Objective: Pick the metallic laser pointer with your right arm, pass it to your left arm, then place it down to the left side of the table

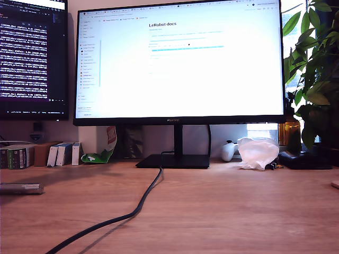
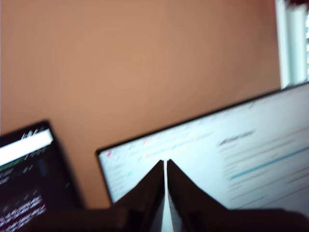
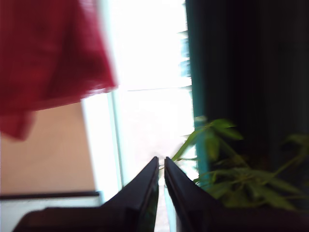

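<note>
The metallic laser pointer [image 1: 21, 188] lies flat on the wooden table [image 1: 222, 211] at the exterior view's left edge, a slim silver-grey cylinder with nothing holding it. Neither arm shows in the exterior view. In the first wrist view my first gripper [image 2: 165, 163] is shut and empty, its dark fingers [image 2: 149, 188] raised toward the monitors and the wall. My second gripper [image 3: 161, 159] is also shut with nothing in it, and it faces a bright window and plant leaves.
A black cable [image 1: 139, 203] runs from the monitor stand [image 1: 174, 160] across the table toward the front. Small boxes [image 1: 32, 155] line the back at the exterior view's left. A crumpled plastic bag [image 1: 258, 153] and a potted plant [image 1: 315, 79] stand at its right.
</note>
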Controlling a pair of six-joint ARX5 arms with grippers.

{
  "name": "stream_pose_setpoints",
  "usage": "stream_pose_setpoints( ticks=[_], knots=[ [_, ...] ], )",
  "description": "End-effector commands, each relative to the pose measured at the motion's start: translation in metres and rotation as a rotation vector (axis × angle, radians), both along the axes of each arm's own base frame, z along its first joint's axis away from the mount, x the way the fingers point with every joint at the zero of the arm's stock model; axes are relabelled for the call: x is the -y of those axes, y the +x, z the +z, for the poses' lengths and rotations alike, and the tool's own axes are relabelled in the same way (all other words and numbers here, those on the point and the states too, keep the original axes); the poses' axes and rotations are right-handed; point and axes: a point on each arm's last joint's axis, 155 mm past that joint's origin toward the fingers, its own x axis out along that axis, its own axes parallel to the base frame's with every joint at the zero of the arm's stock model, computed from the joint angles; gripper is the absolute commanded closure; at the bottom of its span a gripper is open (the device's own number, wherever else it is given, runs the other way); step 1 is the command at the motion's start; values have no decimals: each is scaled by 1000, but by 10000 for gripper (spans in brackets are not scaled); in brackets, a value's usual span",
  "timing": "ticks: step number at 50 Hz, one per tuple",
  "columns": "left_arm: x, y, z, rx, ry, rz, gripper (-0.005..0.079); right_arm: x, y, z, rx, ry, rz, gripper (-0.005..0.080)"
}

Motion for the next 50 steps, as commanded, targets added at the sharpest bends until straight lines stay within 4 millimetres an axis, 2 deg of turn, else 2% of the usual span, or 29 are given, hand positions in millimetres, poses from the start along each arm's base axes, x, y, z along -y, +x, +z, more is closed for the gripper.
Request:
stream_pose_setpoints(
  ticks=[1, 6, 12, 23, 32, 42, 50],
  knots=[
    [2, -13, 10, 5, -21, -21, 766, -10, -9, 9, 22, -6, 35, 763],
    [-3, -26, 13, -14, -33, -17, 766, -22, -22, 17, 39, -37, 67, 763],
    [-10, -34, 7, -53, -36, -2, 766, -23, -40, 23, 47, -69, 55, 763],
    [-24, -46, 9, -51, -39, 39, 766, -26, -72, 38, 93, -104, 50, 763],
    [-24, -54, -12, -101, -39, 31, 766, -29, -88, 22, 92, -130, 55, 763],
    [-28, -72, -25, -76, -67, 39, 766, -33, -109, 2, 122, -154, 62, 763],
    [-33, -78, -51, -89, -110, 50, 766, -34, -119, -18, 127, -155, 62, 763]
  ],
)
